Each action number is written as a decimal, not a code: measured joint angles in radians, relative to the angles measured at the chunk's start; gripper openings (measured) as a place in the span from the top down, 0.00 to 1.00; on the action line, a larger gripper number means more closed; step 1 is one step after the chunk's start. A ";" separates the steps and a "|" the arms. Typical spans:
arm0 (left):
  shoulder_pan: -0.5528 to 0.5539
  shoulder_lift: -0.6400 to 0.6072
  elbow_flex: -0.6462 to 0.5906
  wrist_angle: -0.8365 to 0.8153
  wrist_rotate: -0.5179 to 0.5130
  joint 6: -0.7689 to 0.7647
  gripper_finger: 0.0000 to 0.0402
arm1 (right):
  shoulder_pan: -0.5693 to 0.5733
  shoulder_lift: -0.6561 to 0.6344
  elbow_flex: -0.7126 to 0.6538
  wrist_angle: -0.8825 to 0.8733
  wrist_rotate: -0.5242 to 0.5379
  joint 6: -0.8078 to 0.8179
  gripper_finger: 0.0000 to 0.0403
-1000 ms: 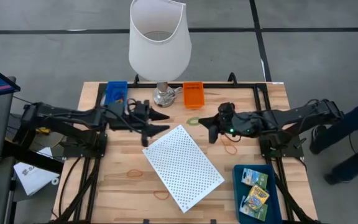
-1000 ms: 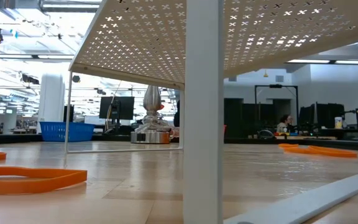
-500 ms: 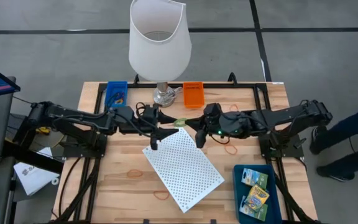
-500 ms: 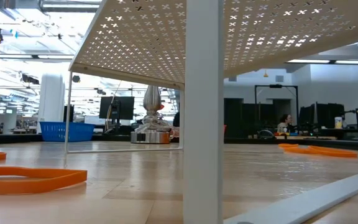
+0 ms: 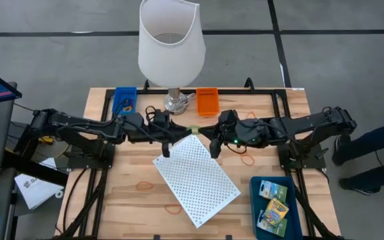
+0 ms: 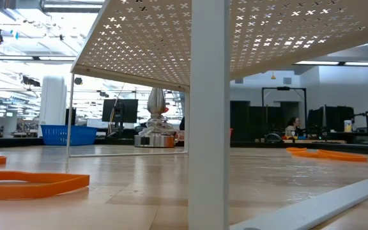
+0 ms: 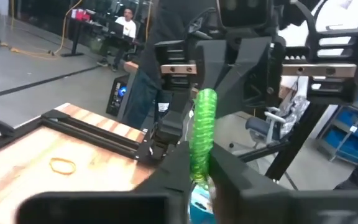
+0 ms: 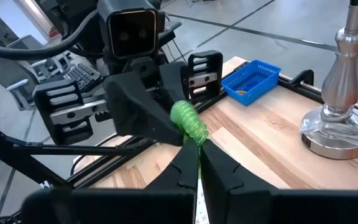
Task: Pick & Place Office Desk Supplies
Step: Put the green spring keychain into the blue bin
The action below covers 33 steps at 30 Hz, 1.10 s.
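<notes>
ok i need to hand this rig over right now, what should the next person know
Both arms meet mid-table, above the far corner of the white perforated panel.
Left gripper: shut on the green ring.
Right gripper: shut on the same green ring, so a handover is under way and neither side has let go.
Placed: two printed boxes in the blue tray at the near right; something small in the blue basket at the far edge.
Loose on the table: rubber bands near left, near middle and beside the right arm.
The orange bin stands beside the lamp.
</notes>
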 joint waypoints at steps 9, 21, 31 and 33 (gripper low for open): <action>-0.001 -0.023 0.000 -0.023 -0.001 -0.001 0.99 | 0.000 -0.001 0.000 0.000 0.000 0.008 0.85; -0.054 -0.331 0.002 -0.704 -0.348 -0.170 1.00 | -0.008 -0.063 0.001 -0.213 0.114 0.124 0.60; -0.040 -0.402 0.000 -1.264 -0.738 -0.707 1.00 | -0.007 -0.069 -0.001 -0.469 0.141 0.314 0.58; 0.015 -0.373 0.000 -1.319 -0.745 -0.778 1.00 | -0.007 -0.069 -0.001 -0.479 0.148 0.331 0.58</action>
